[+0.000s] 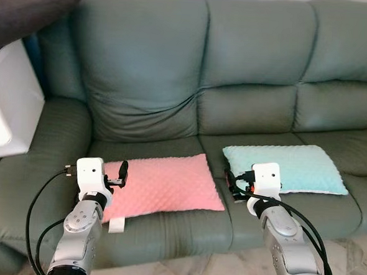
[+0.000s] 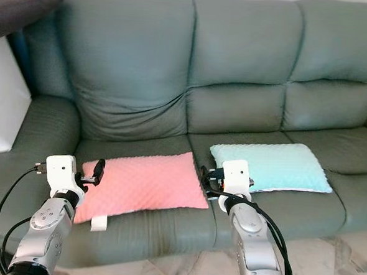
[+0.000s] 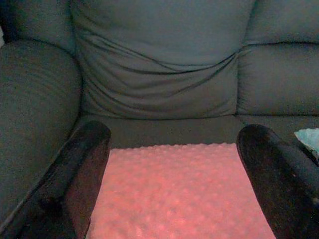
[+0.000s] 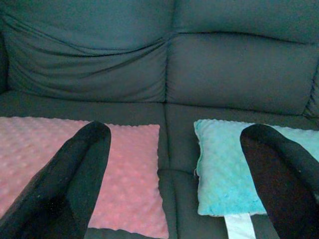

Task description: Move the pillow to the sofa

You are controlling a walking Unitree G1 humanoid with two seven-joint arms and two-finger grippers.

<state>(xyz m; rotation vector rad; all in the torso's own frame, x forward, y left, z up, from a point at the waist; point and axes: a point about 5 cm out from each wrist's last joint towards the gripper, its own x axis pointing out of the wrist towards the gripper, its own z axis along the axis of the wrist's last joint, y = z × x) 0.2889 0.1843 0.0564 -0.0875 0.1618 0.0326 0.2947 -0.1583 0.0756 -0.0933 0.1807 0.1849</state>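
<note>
Two flat, nubby rectangular pillows, pink pillow [image 1: 162, 186] and aqua pillow [image 1: 287, 167], on creased sofa [image 1: 237, 78].

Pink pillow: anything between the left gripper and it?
Nothing visible. The left gripper is open at the pink pillow's left edge, and the left wrist view shows the pillow directly between its fingers. The pillow already lies on the sofa seat.

The left gripper [image 1: 120, 175] hid the pink pillow's [image 1: 162, 183] left edge, and the right gripper [image 1: 233, 183] covered the teal pillow's [image 1: 294, 166] near-left corner. A white box [image 1: 8, 102] and a dark cushion [image 1: 26, 3] were cut off by the left border. The sofa [image 1: 250, 67] ran past the right border.
</note>
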